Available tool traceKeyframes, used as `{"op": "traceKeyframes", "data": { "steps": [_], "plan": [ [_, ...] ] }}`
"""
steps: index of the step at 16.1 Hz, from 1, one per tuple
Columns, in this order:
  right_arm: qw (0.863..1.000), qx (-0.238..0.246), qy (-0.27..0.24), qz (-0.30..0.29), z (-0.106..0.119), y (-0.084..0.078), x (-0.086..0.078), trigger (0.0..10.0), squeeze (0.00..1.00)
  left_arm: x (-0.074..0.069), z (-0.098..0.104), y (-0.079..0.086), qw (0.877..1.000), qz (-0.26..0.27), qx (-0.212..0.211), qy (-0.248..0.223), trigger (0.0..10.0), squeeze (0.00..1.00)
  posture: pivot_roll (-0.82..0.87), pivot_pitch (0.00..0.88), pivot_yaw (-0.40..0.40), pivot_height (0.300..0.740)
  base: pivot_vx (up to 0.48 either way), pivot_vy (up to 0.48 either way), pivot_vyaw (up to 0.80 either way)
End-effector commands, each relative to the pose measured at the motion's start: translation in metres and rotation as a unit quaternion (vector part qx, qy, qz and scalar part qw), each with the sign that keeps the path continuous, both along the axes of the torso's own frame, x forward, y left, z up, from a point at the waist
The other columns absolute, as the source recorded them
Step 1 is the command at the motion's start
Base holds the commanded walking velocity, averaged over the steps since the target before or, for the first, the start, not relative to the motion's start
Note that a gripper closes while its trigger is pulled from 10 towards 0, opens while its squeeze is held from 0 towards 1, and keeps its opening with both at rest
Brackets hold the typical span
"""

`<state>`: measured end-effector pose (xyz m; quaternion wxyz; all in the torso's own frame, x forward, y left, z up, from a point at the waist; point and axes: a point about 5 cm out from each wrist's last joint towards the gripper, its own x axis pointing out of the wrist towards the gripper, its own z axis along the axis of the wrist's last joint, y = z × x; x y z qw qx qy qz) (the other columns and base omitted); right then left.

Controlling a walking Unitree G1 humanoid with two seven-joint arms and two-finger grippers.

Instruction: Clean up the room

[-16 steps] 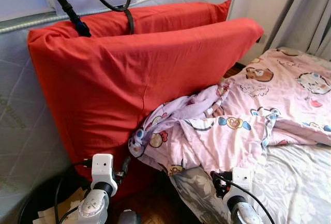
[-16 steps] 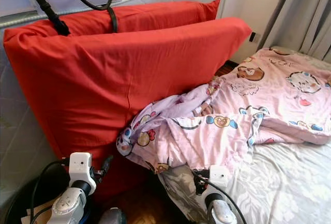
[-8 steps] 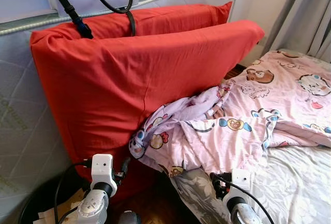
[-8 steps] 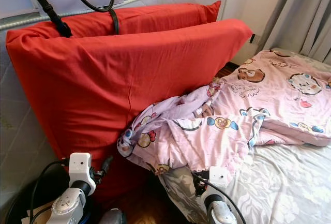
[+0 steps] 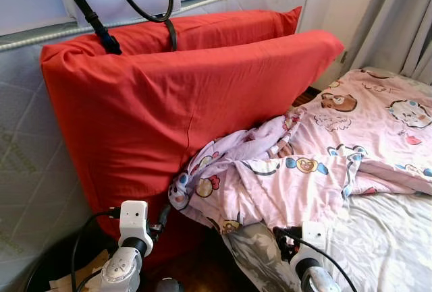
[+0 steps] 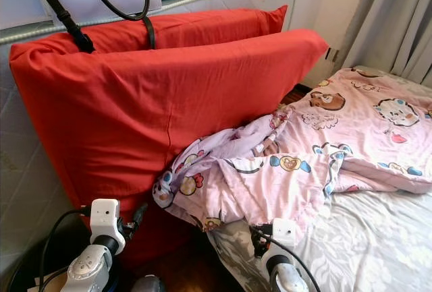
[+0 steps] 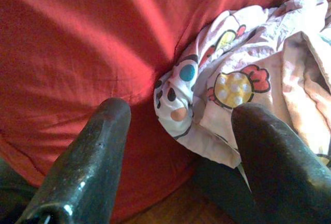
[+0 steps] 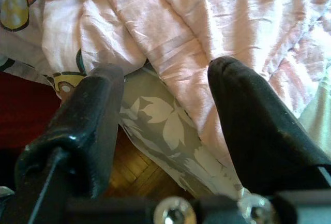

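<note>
A: Pink cartoon blanket [image 5: 317, 164] — position?
B: Centre to right of frame, bunched on the grey leaf-print sheet [image 5: 385, 238], its corner touching the red pillows [image 5: 182, 96] at left.
A: Left gripper [image 7: 176, 146]?
B: Fingers spread, empty, pointed at that corner.
A: Right gripper [image 8: 165, 110]?
B: Also spread, empty, at the blanket's lower edge above wood floor [image 8: 139, 175].

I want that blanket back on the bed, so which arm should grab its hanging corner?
Probably the left. The left pincer is open and aimed at the blanket corner against the red pillow; the right pincer faces the bed edge.
</note>
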<state>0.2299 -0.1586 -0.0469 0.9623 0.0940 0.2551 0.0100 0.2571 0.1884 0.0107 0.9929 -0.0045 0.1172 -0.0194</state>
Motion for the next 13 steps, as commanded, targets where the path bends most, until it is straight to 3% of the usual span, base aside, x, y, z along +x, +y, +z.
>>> {"op": "traceKeyframes", "data": {
  "steps": [1, 13],
  "plan": [
    [1.0, 0.002, 0.004, 0.002, -0.0007, 0.0017, -0.0002, 10.0, 0.0, 0.0009, 0.001, -0.0013, 1.0, -0.008, 0.006, 0.001, 10.0, 0.0, 0.03, 0.0, -0.021, 0.631, 0.33, 0.0, 0.0],
    [1.0, -0.005, 0.029, -0.006, -0.0051, -0.0038, -0.0033, 10.0, 0.0, 0.0022, 0.0015, -0.0028, 1.0, -0.017, 0.012, 0.002, 10.0, 0.0, 0.03, 0.0, -0.02, 0.631, 0.334, 0.0, 0.0]
  ]
}}
